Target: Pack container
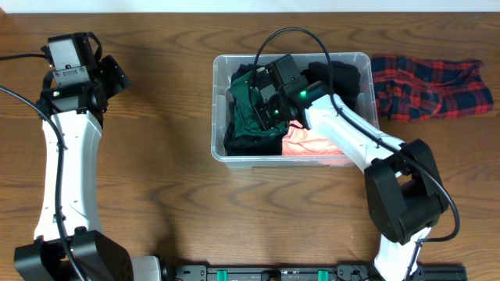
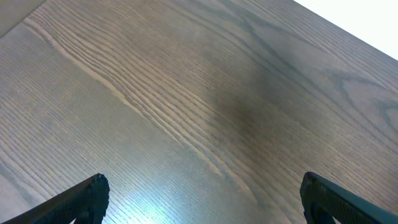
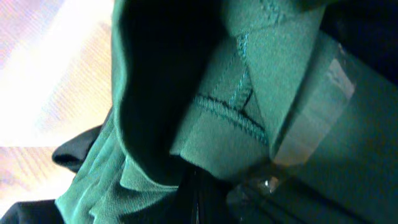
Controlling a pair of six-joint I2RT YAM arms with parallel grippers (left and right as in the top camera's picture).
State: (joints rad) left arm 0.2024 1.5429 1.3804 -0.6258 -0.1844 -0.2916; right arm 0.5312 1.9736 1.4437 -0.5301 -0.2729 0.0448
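Reaching into the container (image 1: 215, 109), the right gripper (image 1: 263, 108) has its jaws together, pinched on a fold of the green garment (image 3: 155, 93). In the wrist view, green cloth with a stitched seam fills nearly everything, and a strip of clear tape is stuck to it.

- Container: clear bin, upright on the desk (image 1: 156, 172), close to the far edge and about midway along it.
- Contents: green garment in the bin's left half, over black fabric. More black clothing (image 1: 344, 78) sits in the far right corner of the bin. A pink garment (image 1: 308, 144) lies along its near wall, partly under the right arm.
- Plaid cloth (image 1: 430, 87), red and navy: rumpled on the desk just right of the bin, along the far edge.
- Left gripper (image 2: 205, 199): near the far left corner of the desk, well apart from the bin. Jaws spread wide, fingertips (image 2: 84, 199) at either side of its view, only bare wood between them, nothing held.
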